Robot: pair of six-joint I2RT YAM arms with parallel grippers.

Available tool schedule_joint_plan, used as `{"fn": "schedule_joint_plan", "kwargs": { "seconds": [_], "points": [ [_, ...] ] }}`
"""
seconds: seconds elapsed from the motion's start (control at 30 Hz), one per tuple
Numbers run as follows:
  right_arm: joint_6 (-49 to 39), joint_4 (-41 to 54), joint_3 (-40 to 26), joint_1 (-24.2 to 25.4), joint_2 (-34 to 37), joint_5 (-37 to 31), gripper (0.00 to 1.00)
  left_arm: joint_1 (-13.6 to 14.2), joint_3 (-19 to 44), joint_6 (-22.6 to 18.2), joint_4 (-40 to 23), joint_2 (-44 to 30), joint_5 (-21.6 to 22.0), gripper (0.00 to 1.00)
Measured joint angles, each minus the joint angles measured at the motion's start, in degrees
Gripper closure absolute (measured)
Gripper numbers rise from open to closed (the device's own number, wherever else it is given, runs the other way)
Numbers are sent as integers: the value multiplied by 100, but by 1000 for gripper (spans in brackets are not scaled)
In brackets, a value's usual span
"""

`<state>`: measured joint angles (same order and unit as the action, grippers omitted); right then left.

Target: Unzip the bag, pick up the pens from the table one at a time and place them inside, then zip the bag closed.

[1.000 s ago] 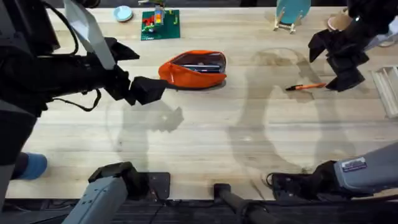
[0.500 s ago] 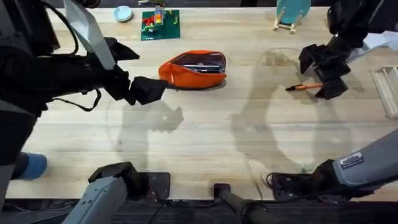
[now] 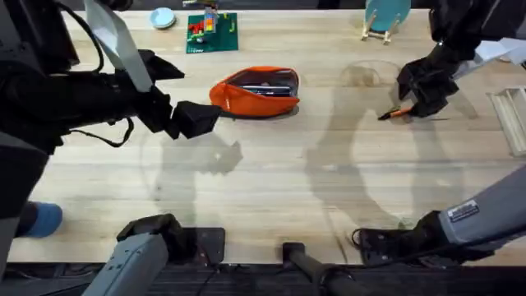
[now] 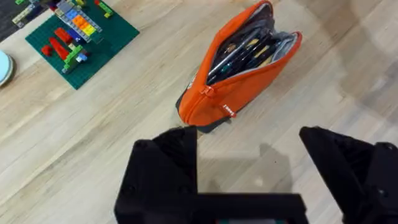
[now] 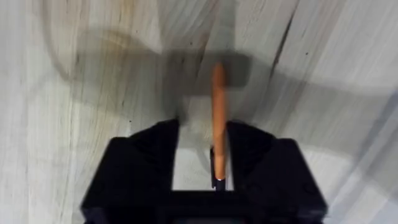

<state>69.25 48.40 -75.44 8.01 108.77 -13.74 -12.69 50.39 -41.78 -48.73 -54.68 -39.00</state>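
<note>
Now the right gripper [image 3: 413, 104] is sitting low over the orange pen [image 3: 394, 114] on the table [image 3: 271, 181], having dropped and shifted in from higher and further right a second ago. In the right wrist view the pen [image 5: 217, 118] is lying between the black fingers [image 5: 152, 152], close to one of them; jaws are apart with a gap on the other side, not clamped yet. The pen is not looking moved from its earlier spot, well right of the bag [image 3: 256, 92]. So the approach is looking done and closing on the pen is probably the step in hand.

The bag is lying unzipped at table centre-back, mouth gaping, with dark contents showing inside, likely the black pen [image 4: 239, 53], though I cannot tell for sure. The left gripper [image 3: 193, 117] is hovering just left of the bag, same place as before, fingers [image 4: 165, 168] spread wide and holding nothing.

Left to do, by my read: grab, carry to the bag, drop in, zip.
</note>
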Motion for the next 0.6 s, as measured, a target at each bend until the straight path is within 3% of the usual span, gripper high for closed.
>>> {"fn": "schedule_joint_plan", "kwargs": {
  "seconds": [0.17, 0.27, 0.4, 0.6],
  "points": [
    [-2, 127, 0, 2, 0, -36, 805, 0, 0, 0, 0, -1, 0, 7],
    [-3, 163, 0, 2, 0, -45, 838, 1, 0, 0, 0, 0, 0, 8],
    [-21, 227, -8, 2, 0, -74, 954, 0, 0, 0, 0, 0, 0, 8],
    [-82, 245, -19, 10, 0, 8, 961, 0, 0, 0, 0, -1, 1, 7]
  ]
}}
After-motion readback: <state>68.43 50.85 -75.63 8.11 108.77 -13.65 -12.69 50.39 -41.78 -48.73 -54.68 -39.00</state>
